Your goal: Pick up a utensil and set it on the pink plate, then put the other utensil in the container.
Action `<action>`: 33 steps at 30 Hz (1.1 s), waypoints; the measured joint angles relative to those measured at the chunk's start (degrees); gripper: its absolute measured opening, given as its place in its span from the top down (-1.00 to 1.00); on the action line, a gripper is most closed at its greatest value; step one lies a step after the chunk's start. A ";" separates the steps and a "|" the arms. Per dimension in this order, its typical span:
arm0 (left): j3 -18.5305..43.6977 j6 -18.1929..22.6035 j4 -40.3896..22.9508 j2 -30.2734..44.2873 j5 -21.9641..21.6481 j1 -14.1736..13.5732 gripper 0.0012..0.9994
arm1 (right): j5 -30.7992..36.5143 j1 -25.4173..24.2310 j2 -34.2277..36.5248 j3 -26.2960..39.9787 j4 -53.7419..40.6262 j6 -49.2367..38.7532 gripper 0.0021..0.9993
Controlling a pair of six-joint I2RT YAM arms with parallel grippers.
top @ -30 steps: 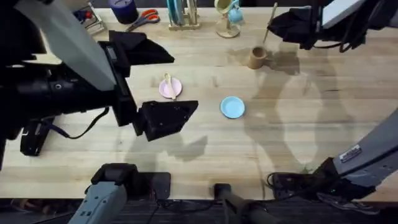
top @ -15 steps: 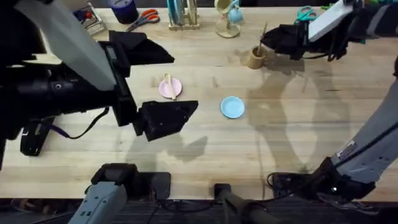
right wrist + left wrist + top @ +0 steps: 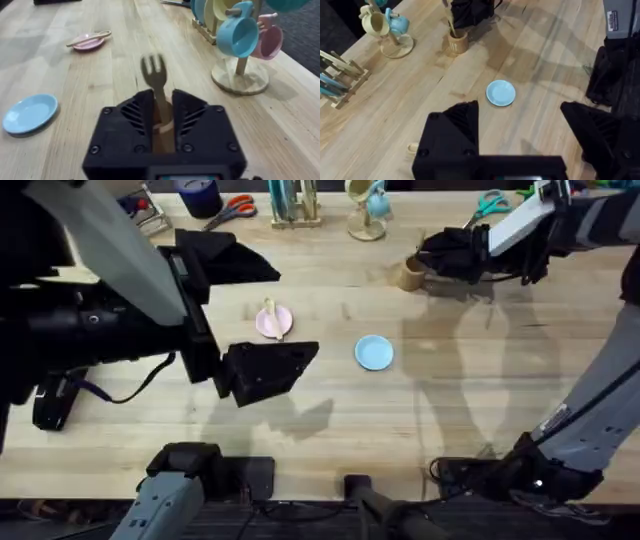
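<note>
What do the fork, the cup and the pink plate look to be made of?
Fork: pale unfinished wood, matte, faint grain on the handle.
Cup: tan-brown wood, matte, probably turned; the grain is too small to confirm.
Pink plate: smooth, even pastel surface with a soft sheen, likely plastic or glazed ceramic; the look leaves that open.

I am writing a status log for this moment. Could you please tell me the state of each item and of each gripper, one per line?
spoon: lying across the pink plate.
pink plate: flat on the table, holding the spoon.
fork: upright, tines up, loose between the right gripper's fingers.
wooden cup: upright, fork handle in it.
blue plate: flat, bare.
right gripper: opening, letting go of the fork.
left gripper: open, holding nothing.
</note>
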 joint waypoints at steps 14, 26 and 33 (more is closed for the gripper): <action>0.00 0.00 0.00 0.00 -0.02 0.00 -0.98 | -0.10 0.15 0.00 0.02 -0.58 -0.09 0.27; 0.00 0.00 0.00 0.00 -0.02 0.00 -0.98 | 0.18 0.22 -6.75 0.02 -6.94 -0.68 -0.26; 0.00 0.01 0.00 0.00 -0.02 0.00 -0.98 | 5.22 1.45 -17.25 0.07 -8.70 3.87 -0.65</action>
